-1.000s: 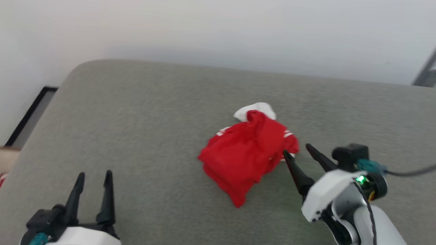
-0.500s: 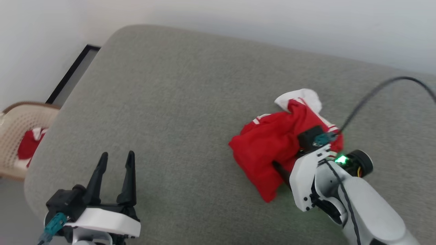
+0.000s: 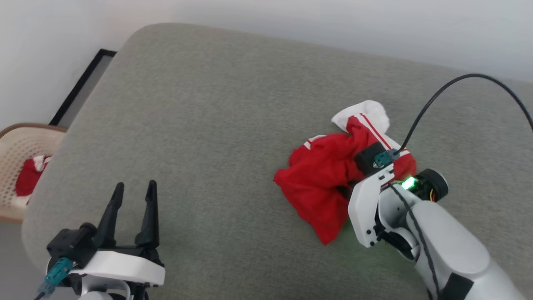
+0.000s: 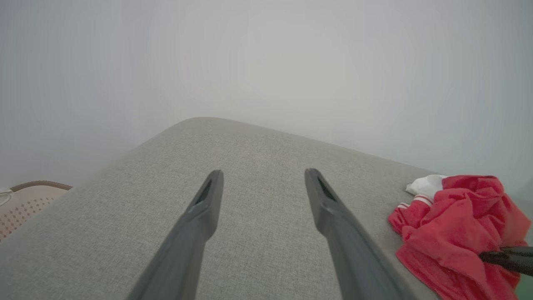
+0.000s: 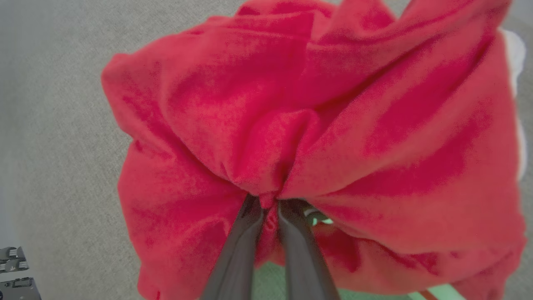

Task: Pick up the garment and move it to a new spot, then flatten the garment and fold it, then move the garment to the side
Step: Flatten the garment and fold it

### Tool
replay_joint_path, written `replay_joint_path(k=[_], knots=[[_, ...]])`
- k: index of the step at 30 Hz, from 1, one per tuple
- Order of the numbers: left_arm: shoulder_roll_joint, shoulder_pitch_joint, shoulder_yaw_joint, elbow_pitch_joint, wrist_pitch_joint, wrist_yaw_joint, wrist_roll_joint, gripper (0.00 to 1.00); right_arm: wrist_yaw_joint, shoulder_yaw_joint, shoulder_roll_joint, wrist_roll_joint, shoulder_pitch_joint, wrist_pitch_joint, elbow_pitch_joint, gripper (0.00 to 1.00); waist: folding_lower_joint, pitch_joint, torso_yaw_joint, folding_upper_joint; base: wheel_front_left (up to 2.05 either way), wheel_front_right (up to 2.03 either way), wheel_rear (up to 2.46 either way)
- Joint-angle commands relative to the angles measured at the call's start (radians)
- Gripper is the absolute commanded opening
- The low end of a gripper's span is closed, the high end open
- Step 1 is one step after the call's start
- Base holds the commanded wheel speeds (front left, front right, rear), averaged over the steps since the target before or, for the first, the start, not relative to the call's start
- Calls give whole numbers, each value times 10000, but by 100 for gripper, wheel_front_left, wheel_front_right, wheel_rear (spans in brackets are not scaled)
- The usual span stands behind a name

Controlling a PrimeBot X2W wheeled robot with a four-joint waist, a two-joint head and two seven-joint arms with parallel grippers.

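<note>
Toward the right of the grey woven cushion, the crumpled red jersey garment, white-cuffed and stripe-trimmed, lies bunched. Right gripper: fingers pinched together on a raised fold of its red cloth. Left gripper: jaws apart, empty, well clear of the garment. Lifting well probably means rising straight and slowly, lest the thin pinch slip.

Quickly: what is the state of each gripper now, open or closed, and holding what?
Left gripper: open, holding nothing.
Right gripper: closed on a fold of the red garment.
</note>
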Motion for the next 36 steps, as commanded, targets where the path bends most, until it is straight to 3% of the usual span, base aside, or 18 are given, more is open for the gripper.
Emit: replay_joint_path(k=[1, 7, 14, 20, 21, 22, 23, 29, 36], knots=[[23, 40, 40, -42, -50, -34, -82, 100, 1, -8, -82, 51, -100, 44, -148, 0, 0, -70, -166, 0, 0, 0, 0], [140, 279, 282, -120, -52, -34, 12, 100, 1, -303, -717, 567, 476, 815, -1896, 0, 0, -256, -768, 0, 0, 0, 0], [164, 380, 413, -227, -50, -34, 103, 100, 1, -1498, -1629, 777, 2165, 2519, -4252, 0, 0, -347, -1342, 0, 0, 0, 0], [125, 397, 389, -194, -50, -35, 171, 100, 1, -2918, -1470, 596, 3808, 2984, -5231, 3, 0, -347, -1650, 0, 0, 0, 0], [131, 392, 367, -177, -50, -35, 166, 100, 1, -3051, -1390, 505, 4016, 2957, -5206, 18, 0, -349, -1689, 0, 0, 0, 0], [154, 377, 325, -150, -50, -33, 172, 100, 1, -3120, -1296, 458, 4172, 2950, -5141, 48, 0, -349, -1724, 0, 0, 0, 0], [181, 363, 295, -134, -52, -27, 171, 100, 1, -3223, -1146, 453, 4268, 2905, -5023, 100, 0, -354, -1769, 0, 0, 0, 0], [416, 143, 30, -12, -50, -26, 11, 100, 1, -3105, -754, 374, 4297, 2672, -4697, 100, 0, -403, -1942, 0, 0, 0, 0], [1293, -325, -989, 186, 146, -26, -617, 100, 1, -3228, -678, 812, 4422, 2693, -5420, 100, 0, -591, -2360, 0, 0, 0, 0]])
